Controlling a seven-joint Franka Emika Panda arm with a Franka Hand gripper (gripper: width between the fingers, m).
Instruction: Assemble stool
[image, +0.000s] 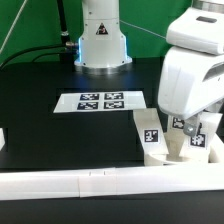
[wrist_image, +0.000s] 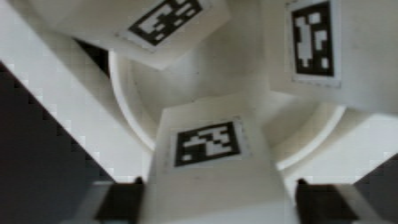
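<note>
Black table (image: 60, 140) | gripper (image: 190, 128) pinching a leg (wrist_image: 217, 150) over round seat (wrist_image: 134, 120), near white rail (image: 80, 182), exterior view's right | step: fitting leg | next: likely line it up, push down, twist.

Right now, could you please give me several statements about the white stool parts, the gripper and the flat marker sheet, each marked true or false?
1. The gripper is down among the white blocky stool legs. True.
2. The thin flat white marker board lies on the black table. True.
3. The marker board carries one tag. False: four.
4. A white tagged leg stands between the fingers in the wrist view. True.
5. The long white rail is red. False: white.
</note>
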